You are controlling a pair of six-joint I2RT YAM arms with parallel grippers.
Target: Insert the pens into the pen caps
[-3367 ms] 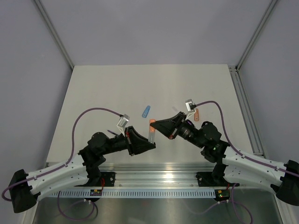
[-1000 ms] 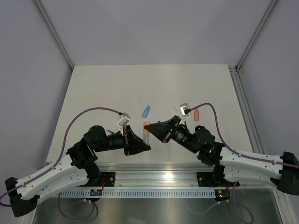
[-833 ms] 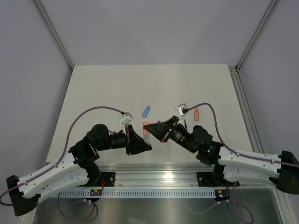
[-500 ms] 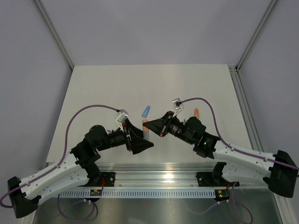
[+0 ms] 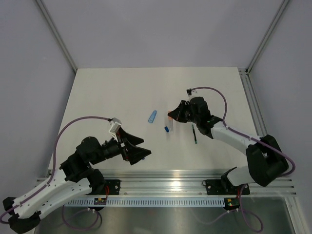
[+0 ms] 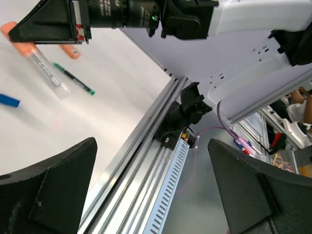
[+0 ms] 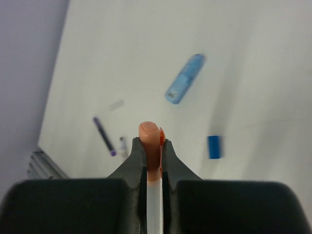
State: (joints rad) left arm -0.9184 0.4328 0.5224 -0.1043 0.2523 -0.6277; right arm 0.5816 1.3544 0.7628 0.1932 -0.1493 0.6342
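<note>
Bright, even light; far details perhaps soft.

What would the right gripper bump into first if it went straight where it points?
Probably the bare table. The right gripper, shut on the orange-capped pen, aims between the light blue cap and the thin purple pen. Depth is hard to judge.

Your left tool has let go of the orange-capped pen, opened wide and pulled back toward its base. Your right tool has carried that pen farther out over the desk.
</note>
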